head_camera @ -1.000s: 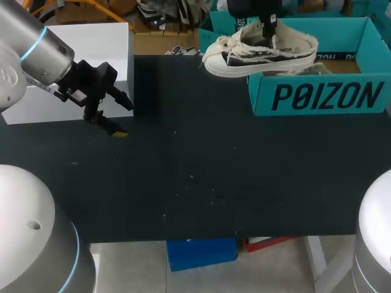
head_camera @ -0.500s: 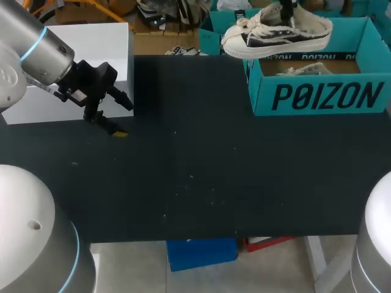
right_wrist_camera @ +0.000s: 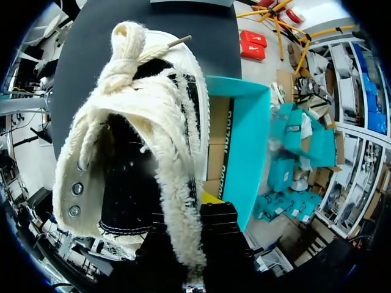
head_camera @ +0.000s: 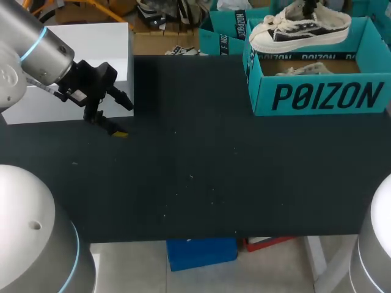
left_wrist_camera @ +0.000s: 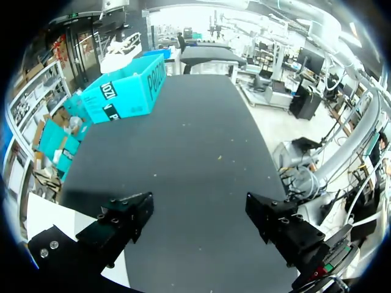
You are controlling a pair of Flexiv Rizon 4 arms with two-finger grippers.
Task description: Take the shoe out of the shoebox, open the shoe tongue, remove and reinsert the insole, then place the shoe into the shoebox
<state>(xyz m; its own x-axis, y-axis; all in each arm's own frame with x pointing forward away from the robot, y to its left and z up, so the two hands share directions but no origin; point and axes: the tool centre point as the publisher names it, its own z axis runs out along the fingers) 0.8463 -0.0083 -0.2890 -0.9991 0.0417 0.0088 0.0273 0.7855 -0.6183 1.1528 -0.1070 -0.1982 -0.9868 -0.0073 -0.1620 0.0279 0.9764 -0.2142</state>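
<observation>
Right pincer (right_wrist_camera: 195,227) clenched on the upper at the middle of the shoe (head_camera: 300,30), which hangs over the shoebox (head_camera: 324,96) with its toe above a side wall. Left pincer (left_wrist_camera: 198,213) released, well apart over the tabletop (head_camera: 195,171). Risks: the soft upper slipping free, or the toe snagging the wall on lowering and shoving the box.

cream-and-black shoe (head_camera: 299,27), teal shoebox (head_camera: 321,94)
</observation>
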